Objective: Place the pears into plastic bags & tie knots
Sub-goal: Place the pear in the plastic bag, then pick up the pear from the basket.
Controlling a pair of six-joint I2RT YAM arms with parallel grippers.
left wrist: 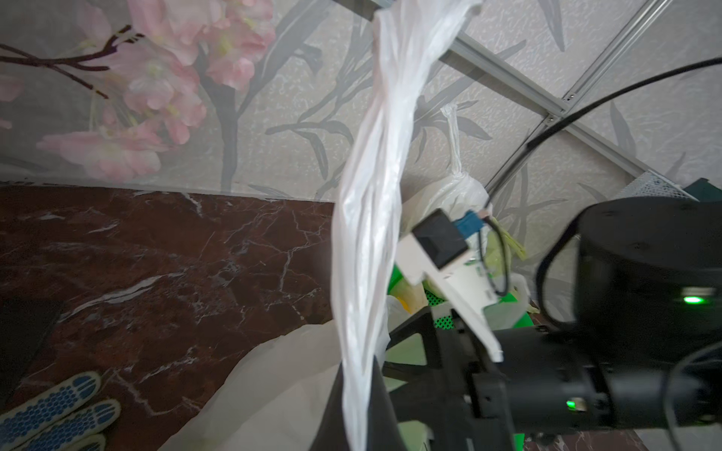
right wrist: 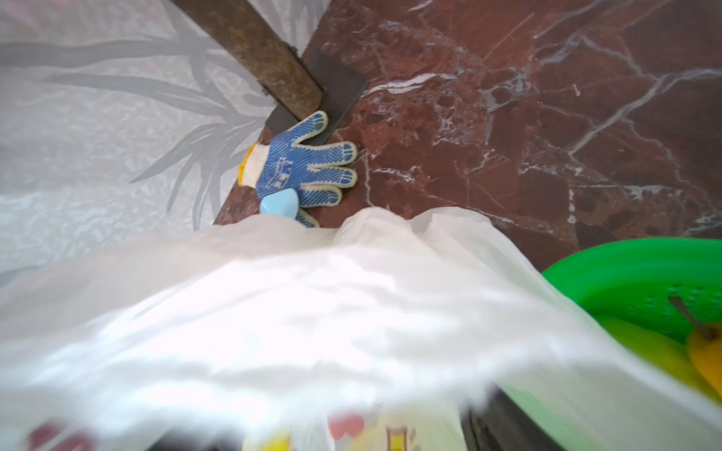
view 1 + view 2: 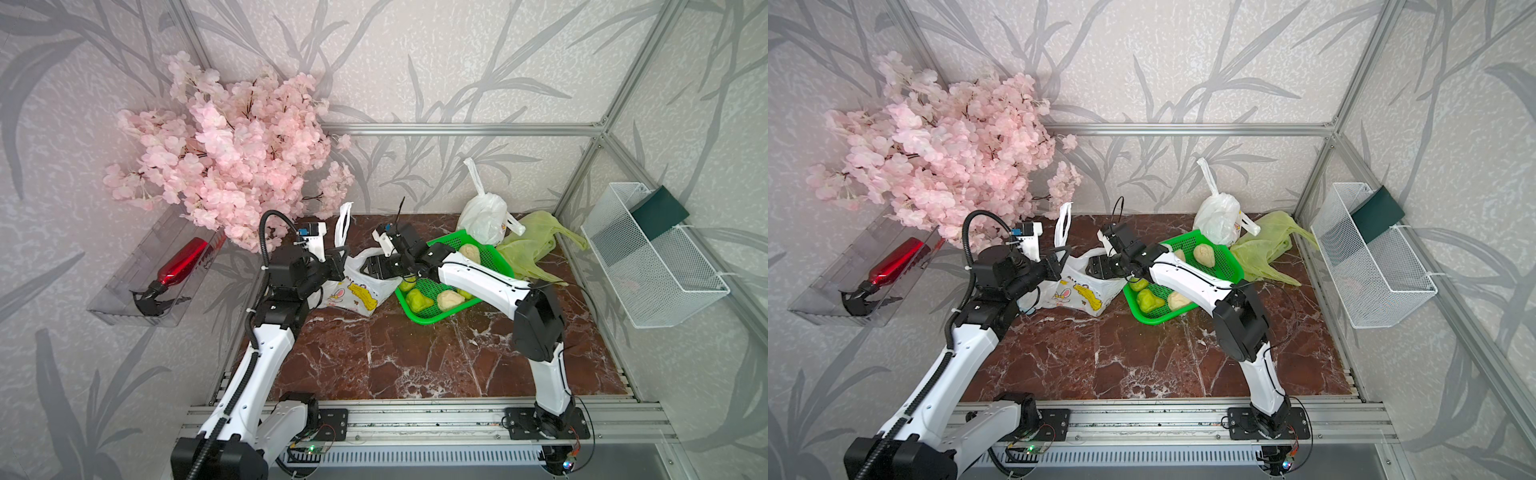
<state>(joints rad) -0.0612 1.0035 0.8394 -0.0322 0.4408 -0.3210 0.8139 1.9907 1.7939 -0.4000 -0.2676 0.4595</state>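
In its wrist view only, left fingers (image 1: 386, 414) clamp bag handle (image 1: 367, 242); right fingers (image 3: 375, 266) unreadable.

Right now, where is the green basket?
In both top views the green basket sits right of centre on the table, between the printed white bag and the yellow-green bag.

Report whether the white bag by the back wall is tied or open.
Tied shut: the white bag bulges, its neck cinched at a knot with one strip standing up.
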